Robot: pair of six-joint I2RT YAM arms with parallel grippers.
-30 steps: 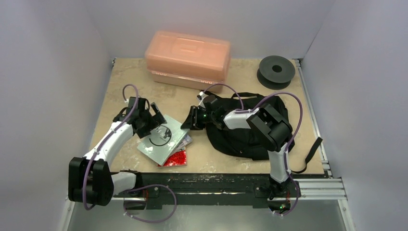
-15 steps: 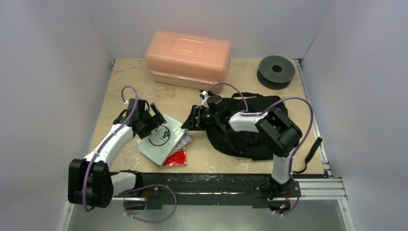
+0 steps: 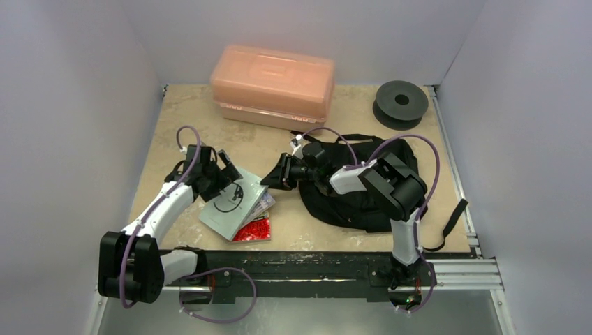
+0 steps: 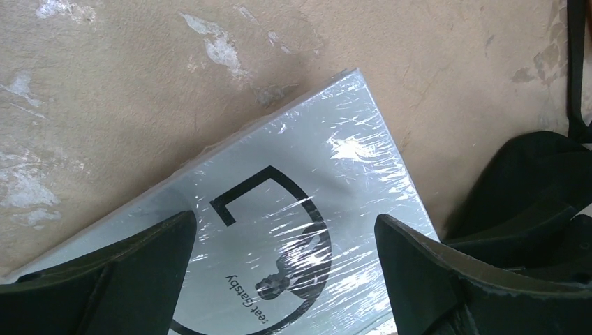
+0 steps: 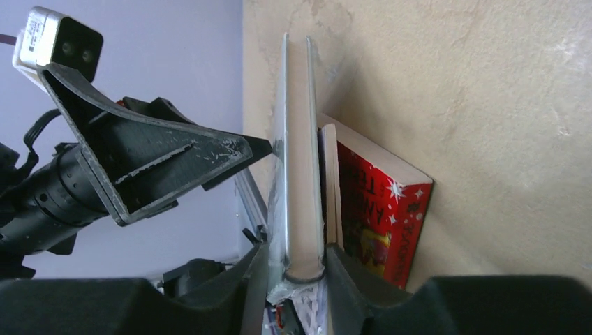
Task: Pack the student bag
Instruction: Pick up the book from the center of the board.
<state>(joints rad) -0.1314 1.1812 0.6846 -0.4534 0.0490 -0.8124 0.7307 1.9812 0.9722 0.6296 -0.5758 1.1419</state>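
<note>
Near the student bag (image 3: 335, 209), "Gatsby" book (image 4: 293, 174)

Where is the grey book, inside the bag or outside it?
Outside. The grey book lies on other books, left of the bag, its edge in the right gripper.

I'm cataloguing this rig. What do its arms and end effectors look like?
Both the left arm and right arm have white links between chunky black joint housings, with a purple cable looping along each. The left end effector and right end effector each have two black, wedge-shaped, scuffed fingers. A white camera box tops the left one.
</note>
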